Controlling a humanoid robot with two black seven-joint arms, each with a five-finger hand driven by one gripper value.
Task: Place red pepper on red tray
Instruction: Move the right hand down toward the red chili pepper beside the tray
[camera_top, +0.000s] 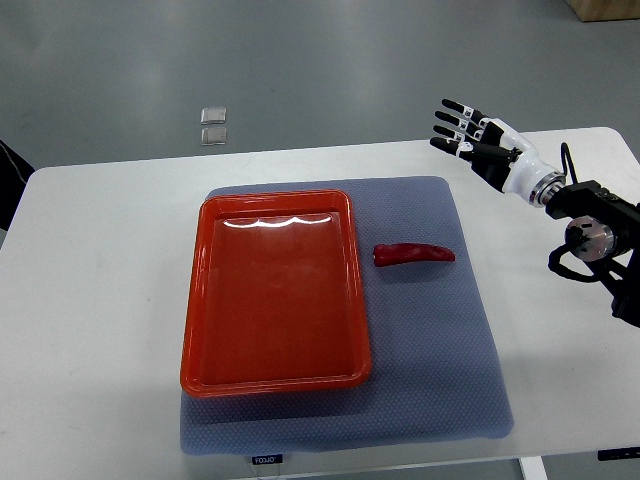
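A red pepper (414, 254) lies on its side on the blue-grey mat (440, 350), just right of the red tray (199, 300). The tray holds nothing and sits on the left part of the mat. My right hand (472, 137) hovers over the table's far right, above and to the right of the pepper, well apart from it. Its fingers are spread and hold nothing. Its arm comes in from the right edge. The left arm does not show.
The white table (100, 300) carries the mat. Two small clear squares (213, 124) lie on the grey floor beyond the table's far edge. A dark object (10, 170) shows at the left edge.
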